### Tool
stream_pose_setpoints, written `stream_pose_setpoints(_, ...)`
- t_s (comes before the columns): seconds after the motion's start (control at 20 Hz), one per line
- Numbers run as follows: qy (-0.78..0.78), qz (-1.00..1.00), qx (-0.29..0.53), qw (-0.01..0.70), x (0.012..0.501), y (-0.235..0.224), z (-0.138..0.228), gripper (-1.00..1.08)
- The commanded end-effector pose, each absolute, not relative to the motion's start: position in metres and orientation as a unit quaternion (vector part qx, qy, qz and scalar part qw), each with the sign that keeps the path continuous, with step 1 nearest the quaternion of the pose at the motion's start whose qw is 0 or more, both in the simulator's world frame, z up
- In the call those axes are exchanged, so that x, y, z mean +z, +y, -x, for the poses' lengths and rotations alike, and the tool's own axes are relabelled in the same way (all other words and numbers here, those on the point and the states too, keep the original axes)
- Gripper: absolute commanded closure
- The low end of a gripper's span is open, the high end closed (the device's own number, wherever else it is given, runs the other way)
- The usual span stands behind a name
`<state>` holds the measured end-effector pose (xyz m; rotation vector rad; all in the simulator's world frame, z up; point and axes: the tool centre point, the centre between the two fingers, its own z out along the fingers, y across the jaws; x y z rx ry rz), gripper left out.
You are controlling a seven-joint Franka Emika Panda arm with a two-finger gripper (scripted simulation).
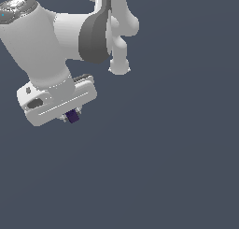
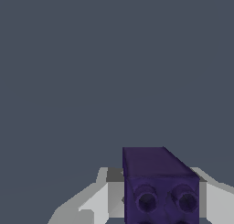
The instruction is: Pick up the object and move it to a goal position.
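Observation:
The object point(image 1: 72, 116) is a tiny dark purple block, far smaller than the white hand that carries it. It sits between the short fingers of my gripper point(image 1: 72, 117), which is shut on it at the exterior view's left. In the wrist view the object point(image 2: 157, 184) fills the space between the pale fingers point(image 2: 98, 200) and shows round holes in its near face. No goal marker shows in either view.
The white arm point(image 1: 42, 41) with its dark joint point(image 1: 95, 36) takes up the exterior view's upper left. Behind everything there is only a plain grey-blue ground point(image 1: 177, 153), with no other objects or edges in view.

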<state>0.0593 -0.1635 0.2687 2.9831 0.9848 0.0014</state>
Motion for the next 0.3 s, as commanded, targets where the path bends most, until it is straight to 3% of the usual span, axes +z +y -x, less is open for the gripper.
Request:
stream_pose_setpoints(0.0,0.314,-0.949,0.000,0.000,0.2746,-0.1668,-0.0611,1.08)
stream_pose_setpoints(0.25,0.314,-0.949,0.000,0.000,0.2780,-0.1689,-0.0625,1.08)
